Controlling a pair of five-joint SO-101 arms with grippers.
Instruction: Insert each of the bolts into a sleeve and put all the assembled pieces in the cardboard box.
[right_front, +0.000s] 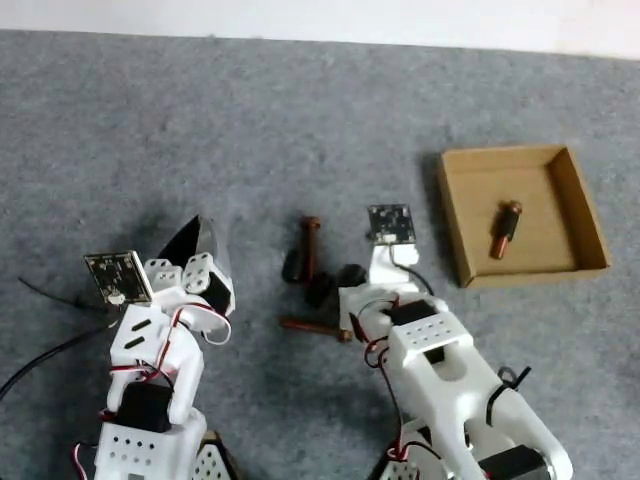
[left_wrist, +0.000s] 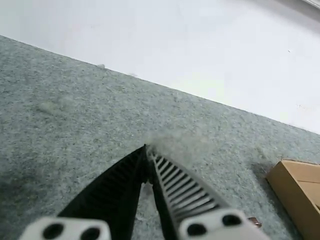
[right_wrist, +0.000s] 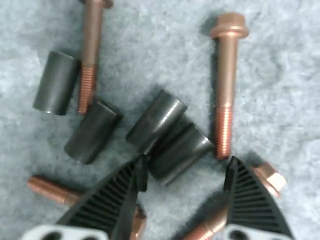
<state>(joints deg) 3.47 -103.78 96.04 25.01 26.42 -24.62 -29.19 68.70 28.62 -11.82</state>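
The bolts (right_wrist: 227, 75) are copper, the sleeves (right_wrist: 92, 131) dark grey to black, the counter (right_front: 200, 130) speckled grey, the cardboard box (right_front: 455, 220) tan, and the white arms (right_front: 450, 370) carry black ribbed fingers (right_wrist: 247, 197).

On the worktop (right_front: 300, 120), one sleeve (right_wrist: 180, 152) lies between the tips of the right jaws. It touches a second sleeve (right_wrist: 156, 121) just ahead of them. A third sleeve (right_wrist: 92, 131) and a fourth sleeve (right_wrist: 56, 82) lie farther toward the left jaws, with a bolt (right_wrist: 90, 50) just beside the fourth. A second bolt (right_wrist: 226, 85) lies ahead of the right jaws' outer tip. The cardboard box (right_front: 455, 215), well off to the right of the right jaws, holds an assembled piece (right_front: 505, 229).
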